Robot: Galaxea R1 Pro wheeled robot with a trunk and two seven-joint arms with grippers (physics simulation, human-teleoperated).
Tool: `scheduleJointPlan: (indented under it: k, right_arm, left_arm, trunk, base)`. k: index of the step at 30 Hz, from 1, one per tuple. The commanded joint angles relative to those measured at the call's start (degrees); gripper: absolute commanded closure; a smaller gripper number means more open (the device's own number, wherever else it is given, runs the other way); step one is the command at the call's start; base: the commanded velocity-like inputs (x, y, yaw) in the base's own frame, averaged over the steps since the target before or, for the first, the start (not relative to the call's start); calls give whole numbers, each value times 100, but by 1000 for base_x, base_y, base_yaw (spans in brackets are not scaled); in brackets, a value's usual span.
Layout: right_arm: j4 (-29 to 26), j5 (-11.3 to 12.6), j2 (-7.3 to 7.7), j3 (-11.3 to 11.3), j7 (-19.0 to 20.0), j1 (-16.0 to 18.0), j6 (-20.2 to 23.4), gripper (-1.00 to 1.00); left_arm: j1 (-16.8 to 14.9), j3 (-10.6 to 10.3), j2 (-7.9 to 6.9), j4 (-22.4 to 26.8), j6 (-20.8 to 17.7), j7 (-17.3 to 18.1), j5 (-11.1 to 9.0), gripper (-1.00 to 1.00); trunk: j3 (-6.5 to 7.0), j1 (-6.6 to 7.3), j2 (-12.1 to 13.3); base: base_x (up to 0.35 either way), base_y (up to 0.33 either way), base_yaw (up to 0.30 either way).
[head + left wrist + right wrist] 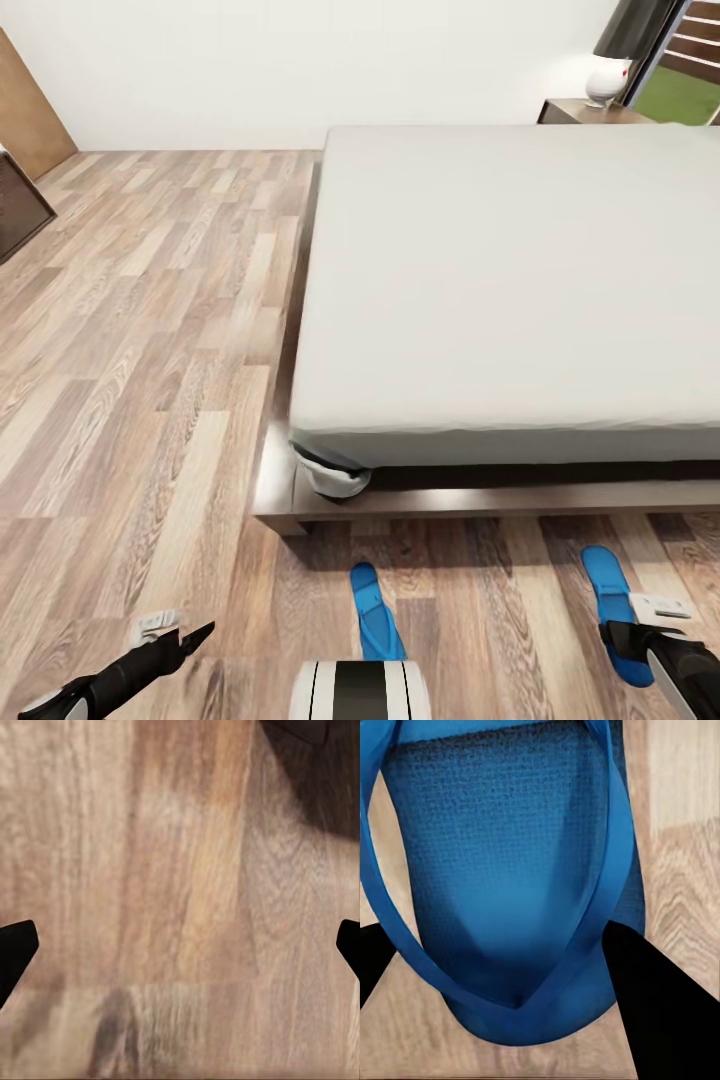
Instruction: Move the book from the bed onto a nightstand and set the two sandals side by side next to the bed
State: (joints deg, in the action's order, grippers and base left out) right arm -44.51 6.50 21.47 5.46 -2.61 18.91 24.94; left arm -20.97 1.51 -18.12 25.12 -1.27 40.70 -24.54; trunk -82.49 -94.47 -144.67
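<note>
Right gripper (pixel 502 967) of mine holds a blue sandal (pixel 502 870) above the floor (pixel 140 330) by the bed (pixel 510 280), fingers closed on it; left gripper (pixel 180 945) wide open

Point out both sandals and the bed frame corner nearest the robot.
Left sandal (pixel 375 615): head view, mid sole.
Right sandal (pixel 606 585): head view, front of sole; also (pixel 502 870) right wrist view, footbed.
Bed frame (pixel 282 515): head view, near-left corner of the dark wood.
</note>
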Motion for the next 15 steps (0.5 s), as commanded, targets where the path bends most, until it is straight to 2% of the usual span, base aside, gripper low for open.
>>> scheduleJointPlan:
  k: [1,15]
  right_arm:
    - [-14,61,2,-2,-41,-1,31,100]
    - [-14,60,-1,-2,-38,0,35,100]
  left_arm:
    - [-4,7,1,-7,-14,26,-24,-100]
    - [-4,7,-1,-7,-14,30,-24,-100]
  trunk:
    - [-4,1,-1]
    - [-4,1,-1]
  base:
    - [0,288,0]
    - [2,292,0]
